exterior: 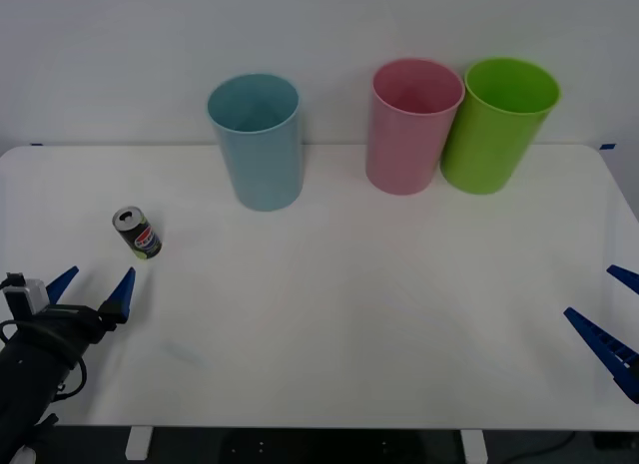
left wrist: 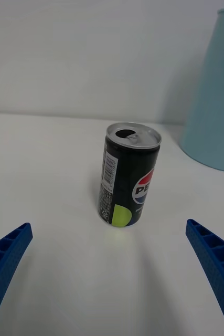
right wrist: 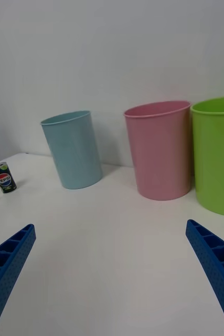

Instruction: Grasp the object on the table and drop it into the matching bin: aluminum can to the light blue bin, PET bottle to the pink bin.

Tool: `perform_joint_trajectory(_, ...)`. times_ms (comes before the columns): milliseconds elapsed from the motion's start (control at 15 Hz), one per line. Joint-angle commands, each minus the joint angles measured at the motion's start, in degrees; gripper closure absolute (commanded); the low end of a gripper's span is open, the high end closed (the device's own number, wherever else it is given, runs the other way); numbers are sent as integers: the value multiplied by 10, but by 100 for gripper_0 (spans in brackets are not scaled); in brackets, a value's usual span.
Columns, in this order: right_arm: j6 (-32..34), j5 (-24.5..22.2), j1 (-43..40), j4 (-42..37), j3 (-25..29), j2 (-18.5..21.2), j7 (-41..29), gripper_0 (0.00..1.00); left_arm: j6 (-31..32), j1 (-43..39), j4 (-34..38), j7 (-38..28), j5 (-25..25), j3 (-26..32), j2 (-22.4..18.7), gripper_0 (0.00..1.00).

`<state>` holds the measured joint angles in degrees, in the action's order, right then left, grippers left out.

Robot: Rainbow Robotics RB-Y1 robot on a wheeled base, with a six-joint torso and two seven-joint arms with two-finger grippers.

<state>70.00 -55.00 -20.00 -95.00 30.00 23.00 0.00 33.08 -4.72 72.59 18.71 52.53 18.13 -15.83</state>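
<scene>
The left gripper (exterior: 95, 287) is sitting at the lower left of the front view with its blue fingers (exterior: 123, 292) spread apart and grasping nothing, their tips pointing up the frame toward the can (exterior: 137, 233), which is standing near them but clear of them on the white table (exterior: 379, 314). In the left wrist view the can (left wrist: 129, 174) is standing upright in the middle of the frame, its silver top already opened, framed between the two open fingers (left wrist: 7, 260) at the bottom corners with bare table on either side, so the approach step looks to be in hand and the grasp is not yet made. By my reading, the next move calls for carrying the fingers forward until the can's body is sitting between them, then closing on its sides without tipping it, since it is small and likely light. After that the can would need lifting and carrying toward the light blue bin (exterior: 256, 140), which is standing in the upper middle-left of the front view, up and to the right of the can. The pink bin (exterior: 410, 125) is standing further right, touching or just beside a green bin (exterior: 497, 123), and neither is the one wanted here. The right gripper (exterior: 611, 319) is waiting at the lower right edge of the front view, its fingers (right wrist: 219, 268) also released and empty.
</scene>
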Motion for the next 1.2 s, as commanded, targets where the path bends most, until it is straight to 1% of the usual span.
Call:
perform_joint_trajectory(67, 0, 0, 0, 0, 0, 0, 0, 0, -13, 22, -14, 0, 11, -2, 10, 0)
perform_joint_trajectory(600, 0, 0, 0, 0, 0, 0, 0, 0, -15, 116, -116, 6, 33, 3, 12, 0)
perform_joint_trajectory(733, 0, 0, 0, 0, 0, 0, 0, 0, -26, 130, -127, 9, 39, 3, 12, 0)
perform_joint_trajectory(933, 0, 0, 0, 0, 0, 0, 0, 0, -60, 148, -133, 12, 49, 0, 16, 0)
perform_joint_trajectory(1200, 0, 0, 0, 0, 0, 0, 0, 0, -65, 184, -169, 16, 64, 6, 19, 0)
